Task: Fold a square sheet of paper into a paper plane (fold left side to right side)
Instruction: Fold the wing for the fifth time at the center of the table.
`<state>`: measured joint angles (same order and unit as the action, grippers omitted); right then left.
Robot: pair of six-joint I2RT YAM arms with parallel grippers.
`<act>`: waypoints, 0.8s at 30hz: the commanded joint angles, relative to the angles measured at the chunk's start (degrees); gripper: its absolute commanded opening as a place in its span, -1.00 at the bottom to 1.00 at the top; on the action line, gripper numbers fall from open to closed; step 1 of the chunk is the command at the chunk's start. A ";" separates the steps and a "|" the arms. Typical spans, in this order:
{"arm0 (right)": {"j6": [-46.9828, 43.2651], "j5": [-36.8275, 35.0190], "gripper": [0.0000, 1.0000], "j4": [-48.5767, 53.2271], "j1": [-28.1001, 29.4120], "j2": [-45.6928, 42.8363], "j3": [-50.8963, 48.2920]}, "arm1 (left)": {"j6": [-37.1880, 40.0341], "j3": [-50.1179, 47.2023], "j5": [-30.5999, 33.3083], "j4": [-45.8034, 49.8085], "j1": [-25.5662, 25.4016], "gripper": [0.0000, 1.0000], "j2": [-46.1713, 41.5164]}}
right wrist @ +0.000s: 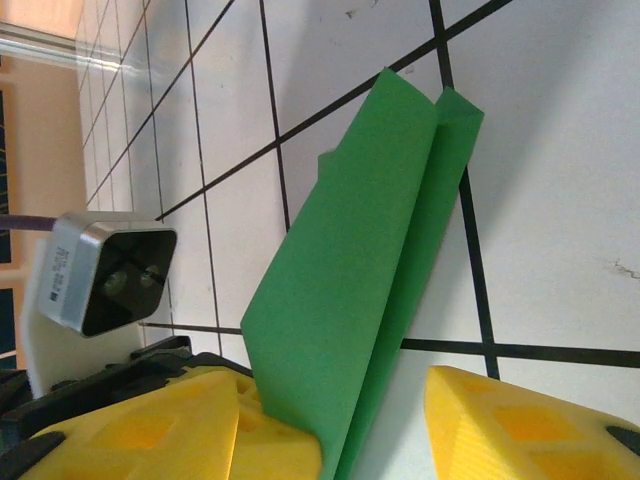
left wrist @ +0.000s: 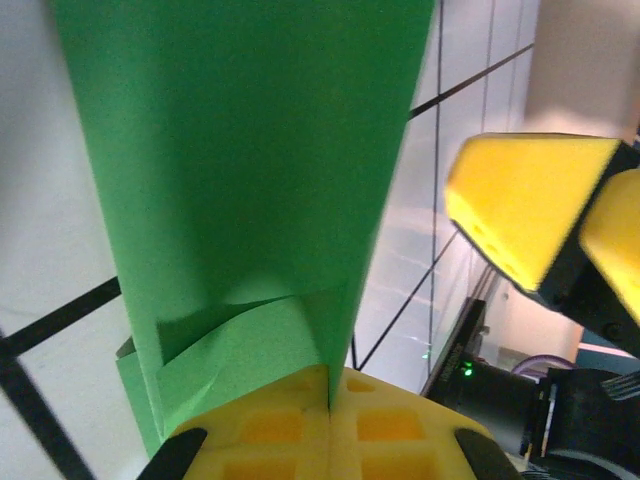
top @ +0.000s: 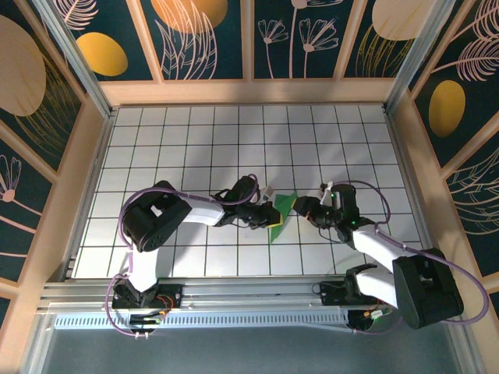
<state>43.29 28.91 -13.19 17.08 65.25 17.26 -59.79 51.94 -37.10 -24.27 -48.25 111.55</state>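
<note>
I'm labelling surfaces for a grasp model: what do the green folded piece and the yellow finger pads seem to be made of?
Green paper: a thin matte sheet, likely paper; it holds sharp creases and layered flaps. Yellow pads: seemingly soft foam or rubber, matte, with moulded square recesses; the exact material is unclear.

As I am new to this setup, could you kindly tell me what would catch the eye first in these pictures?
The bright green paper, folded into a narrow pointed shape, stands out at the middle of the white grid table. The left pincer is shut on one end of it with yellow pads, while the right pincer is open, with its jaws on either side of the paper.
</note>
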 commanded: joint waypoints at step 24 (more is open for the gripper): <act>4.97 -4.91 -0.07 -9.20 5.25 10.67 2.12 | -7.67 -2.88 -3.80 -12.76 1.14 -1.00 3.54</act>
<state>47.53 25.30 -20.27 21.69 75.20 17.63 -66.37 49.80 -39.77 -33.89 -47.72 114.17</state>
